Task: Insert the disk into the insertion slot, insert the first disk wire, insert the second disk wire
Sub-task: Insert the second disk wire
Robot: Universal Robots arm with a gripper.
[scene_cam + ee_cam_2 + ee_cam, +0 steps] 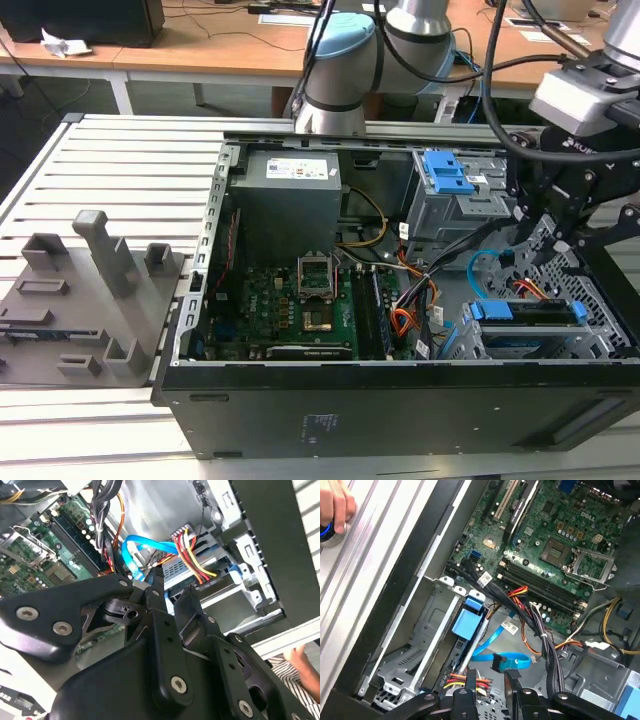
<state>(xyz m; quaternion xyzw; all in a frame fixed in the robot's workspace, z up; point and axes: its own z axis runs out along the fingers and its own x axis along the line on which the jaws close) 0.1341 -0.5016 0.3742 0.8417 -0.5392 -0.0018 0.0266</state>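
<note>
One silver-grey hard drive in its blue plastic carrier (pixel 525 312) is seated in the perforated sheet-metal cage (pixel 590 345). The black tool (pixel 167 592) is parted about halfway; nothing is seen held. The looping light-blue cable (pixel 131 555) nearby could be snagged if brushed.

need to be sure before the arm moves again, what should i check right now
1. disk sits in the insertion slot: ok
2. first disk wire reaches the disk's end: ok; fully seated: cannot tell
3. second disk wire plugged in: not ok, its dark plug looks loose beside the disk
4. gripper close to the second disk wire's end: ok
5. person's hand outside the case: ok
</note>
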